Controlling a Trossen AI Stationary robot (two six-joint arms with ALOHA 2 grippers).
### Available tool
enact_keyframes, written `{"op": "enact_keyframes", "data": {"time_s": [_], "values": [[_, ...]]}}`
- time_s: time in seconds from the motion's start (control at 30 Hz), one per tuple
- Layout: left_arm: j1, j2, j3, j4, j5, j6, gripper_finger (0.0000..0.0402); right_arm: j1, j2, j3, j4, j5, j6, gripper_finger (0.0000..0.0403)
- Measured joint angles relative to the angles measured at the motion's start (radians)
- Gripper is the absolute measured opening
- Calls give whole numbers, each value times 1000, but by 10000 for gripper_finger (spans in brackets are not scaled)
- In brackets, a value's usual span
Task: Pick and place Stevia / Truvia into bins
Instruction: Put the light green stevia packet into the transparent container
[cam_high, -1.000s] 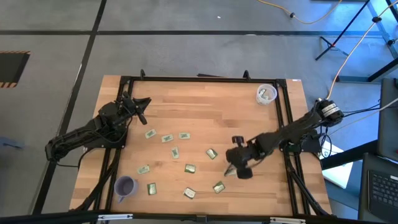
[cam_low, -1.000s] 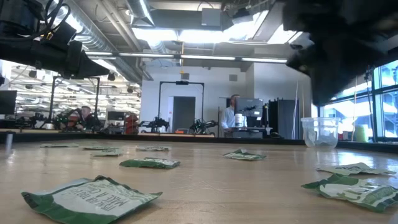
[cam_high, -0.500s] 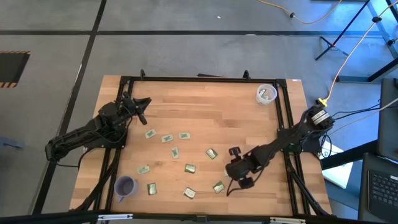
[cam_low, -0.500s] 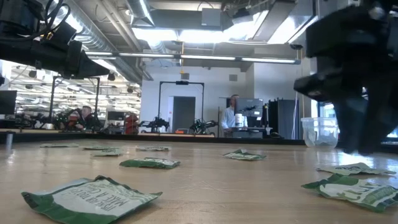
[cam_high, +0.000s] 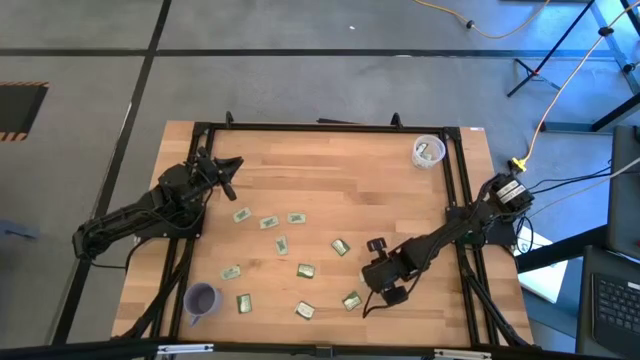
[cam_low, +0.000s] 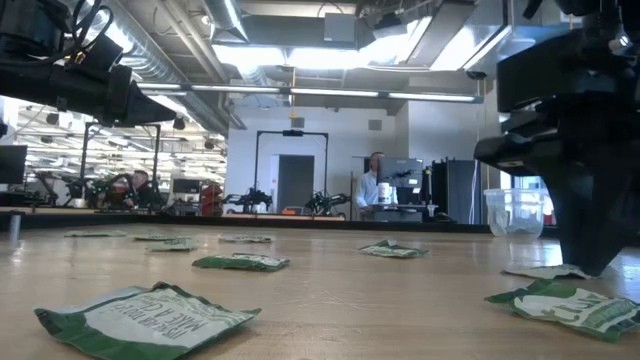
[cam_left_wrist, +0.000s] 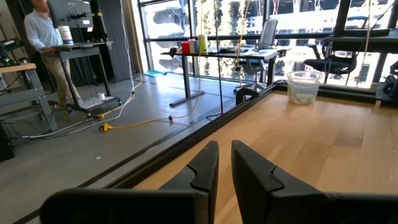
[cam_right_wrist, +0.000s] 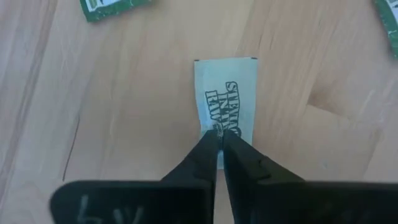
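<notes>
Several pale green and white Stevia sachets (cam_high: 306, 270) lie flat on the wooden table. My right gripper (cam_high: 378, 272) is down at the table near its near edge, shut on one white sachet (cam_right_wrist: 225, 99), which also shows in the high view (cam_high: 351, 299) and the low view (cam_low: 545, 272). The translucent white cup (cam_high: 428, 151) stands at the far right corner with sachets in it. The purple cup (cam_high: 202, 299) stands at the near left. My left gripper (cam_left_wrist: 222, 163) waits partly open above the table's left side (cam_high: 228, 172). My right gripper comes from above, pointing down, with its fingertips (cam_right_wrist: 210, 142) on the sachet's end nearest the wrist (cam_right_wrist: 233, 134). The two fingers are closed together there, pinching that end. The sachet lies flat on the table.
Other sachets lie close by: one toward the near edge (cam_high: 305, 311), one toward the far side (cam_high: 340, 247), one in the low view's foreground (cam_low: 575, 308). A black frame (cam_high: 460, 200) runs along the table's sides. People stand in the room beyond (cam_low: 372, 185).
My right gripper has moved toward the table's near edge and slightly left, and has come down from above the table until its fingertips reach the white sachet. The sachets have stayed where they lay.
</notes>
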Motion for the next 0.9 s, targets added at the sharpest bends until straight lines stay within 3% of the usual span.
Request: {"op": "enact_keyframes", "data": {"time_s": [0.33, 0.53, 0.73, 0.9], "values": [[0, 0, 0, 0, 0, 0, 40, -6, -89, -10, -63, 11, 86, 8], [0, 0, 0, 0, 0, 0, 40, -83, -289, -6, -202, 229, 275, 8], [0, 1, 0, 0, 1, 0, 40, -280, -522, 3, -497, 485, 576, 7], [0, 2, 0, 0, 0, 0, 40, -525, -631, 53, -640, 502, 637, 7]]}}
